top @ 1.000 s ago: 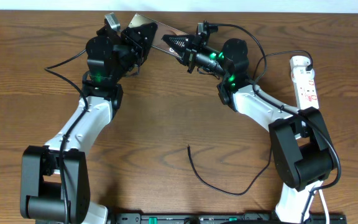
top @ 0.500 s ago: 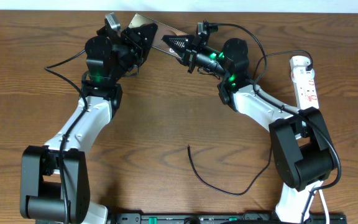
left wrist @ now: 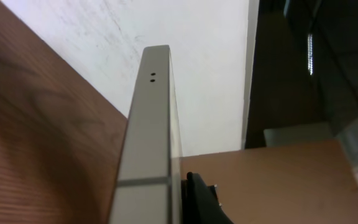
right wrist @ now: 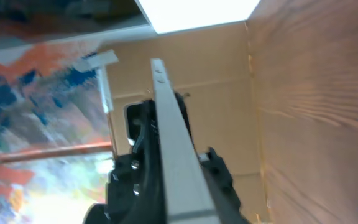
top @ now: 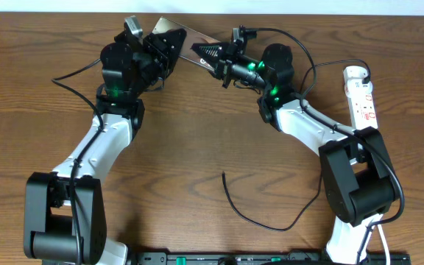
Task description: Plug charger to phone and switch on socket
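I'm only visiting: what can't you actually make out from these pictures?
Power strip: switches too small overhead; near end hidden behind the right arm.
Charger cable: tip too small overhead; other end runs behind that arm.
Phone: no view shows a port; the wrist views show only a thin edge.
Right end effector: whether it grips the phone is unclear, small overhead, blurred at the wrist.

Assessed as a robotics lab workstation. Grounds: left arm [top: 103,143] and right arm [top: 309,126], white-and-black, based at the near edge of a wood-grain desk [top: 197,140], black rail [top: 271,259] along that edge; plain white wall [left wrist: 210,74] behind; white power strip [top: 362,96] at right (blurred colourful panel [right wrist: 30,99] in right wrist view).
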